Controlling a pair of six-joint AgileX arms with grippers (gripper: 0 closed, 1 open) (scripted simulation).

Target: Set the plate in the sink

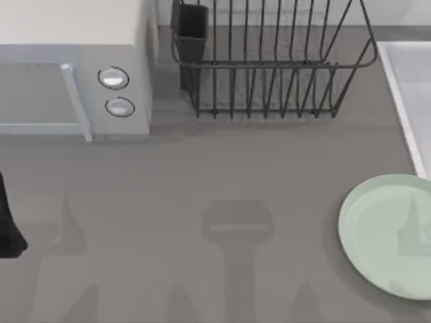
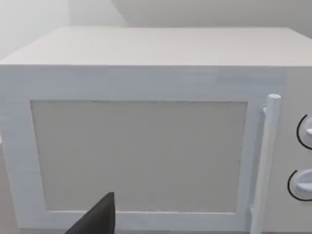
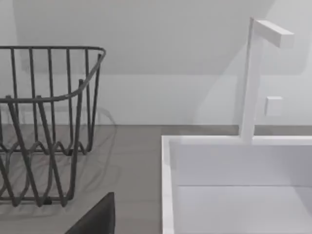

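My left gripper [image 1: 8, 229] sits at the table's left edge, facing the microwave [image 2: 141, 141]; I cannot tell how its fingers stand. The plate [image 1: 387, 232] lies flat on the table [image 1: 202, 202] at the near right, just in front of the sink [image 1: 407, 101], whose pale rim runs along the right side beside the black wire dish rack [image 1: 269, 67].

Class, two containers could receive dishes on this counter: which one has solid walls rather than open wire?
The light grey-white rectangular sink at the table's right edge has solid walls; the black wire dish rack beside it is open bars.
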